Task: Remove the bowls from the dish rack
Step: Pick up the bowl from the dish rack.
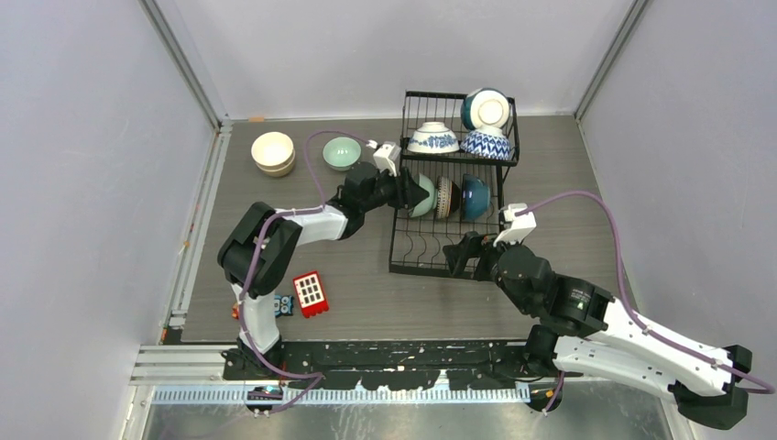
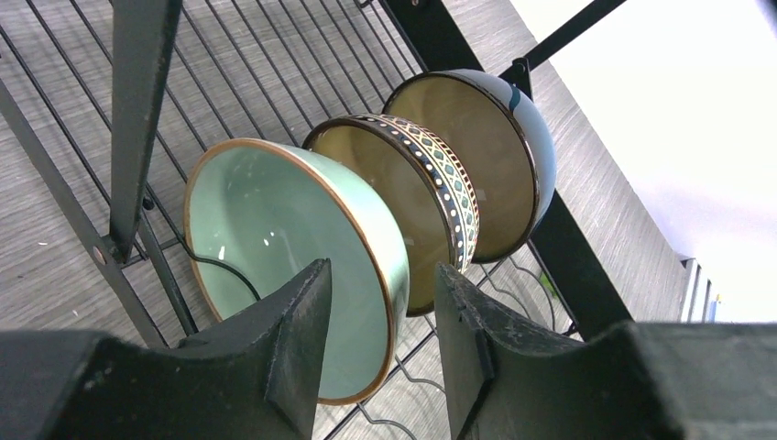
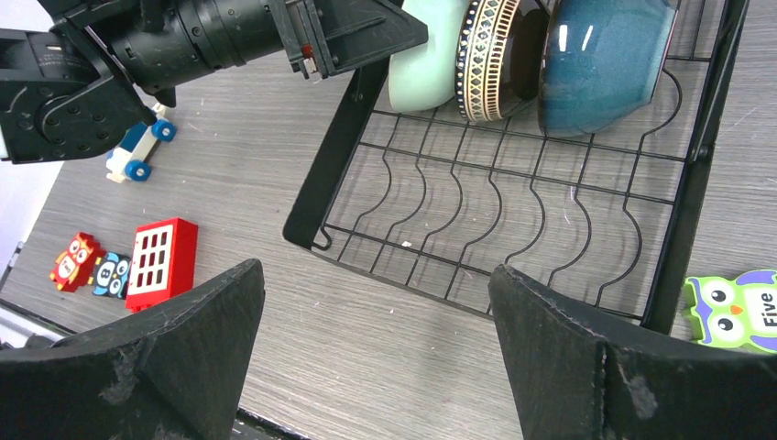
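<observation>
Where left hand point(image 2: 380, 275) reaches, fingers point(image 2: 293, 339) straddle green bowl point(image 2: 275, 238).

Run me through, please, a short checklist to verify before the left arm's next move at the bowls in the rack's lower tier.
1. The left gripper straddles the rim of the pale green bowl, one finger inside, one outside: ok.
2. Jaws clamped on that rim: not ok; a gap shows beside the outer finger.
3. Outer finger apart from the patterned bowl just behind: cannot tell.
4. The dark teal bowl on edge in its slot, untouched: ok.
5. The right gripper open, empty, over the front of the dish rack, away from the bowls: ok.
</observation>
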Robot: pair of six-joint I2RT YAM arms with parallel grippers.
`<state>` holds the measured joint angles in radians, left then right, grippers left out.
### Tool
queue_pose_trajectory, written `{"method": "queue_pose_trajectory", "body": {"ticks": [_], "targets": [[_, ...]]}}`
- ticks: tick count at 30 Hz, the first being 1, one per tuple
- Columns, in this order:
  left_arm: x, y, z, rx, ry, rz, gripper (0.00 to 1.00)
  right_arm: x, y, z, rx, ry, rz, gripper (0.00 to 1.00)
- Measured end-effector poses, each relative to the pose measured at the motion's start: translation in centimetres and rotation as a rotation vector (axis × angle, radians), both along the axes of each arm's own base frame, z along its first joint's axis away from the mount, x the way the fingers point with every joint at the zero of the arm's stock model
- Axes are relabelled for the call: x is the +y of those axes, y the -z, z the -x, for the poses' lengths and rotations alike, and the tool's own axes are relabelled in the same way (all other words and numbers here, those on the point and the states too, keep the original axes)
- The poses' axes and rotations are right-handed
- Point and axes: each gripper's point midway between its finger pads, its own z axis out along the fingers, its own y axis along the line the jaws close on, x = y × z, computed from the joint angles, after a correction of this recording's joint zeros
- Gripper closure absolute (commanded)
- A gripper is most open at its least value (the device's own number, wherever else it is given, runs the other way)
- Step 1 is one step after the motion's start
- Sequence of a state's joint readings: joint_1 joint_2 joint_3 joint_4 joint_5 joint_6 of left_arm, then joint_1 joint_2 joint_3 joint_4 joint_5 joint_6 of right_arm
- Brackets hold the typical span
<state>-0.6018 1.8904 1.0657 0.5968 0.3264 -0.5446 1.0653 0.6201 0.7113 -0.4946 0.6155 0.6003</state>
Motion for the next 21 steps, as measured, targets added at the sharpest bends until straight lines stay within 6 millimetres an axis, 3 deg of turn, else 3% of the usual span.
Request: {"method": "queue_pose_trajectory", "body": {"ticks": [21], "targets": [[-1.03,-0.22,0.42,-0.003,0.019,0.034,0.62,0.0,-0.22,0.08,-0.014,-0.011,-0.009,0.04]]}}
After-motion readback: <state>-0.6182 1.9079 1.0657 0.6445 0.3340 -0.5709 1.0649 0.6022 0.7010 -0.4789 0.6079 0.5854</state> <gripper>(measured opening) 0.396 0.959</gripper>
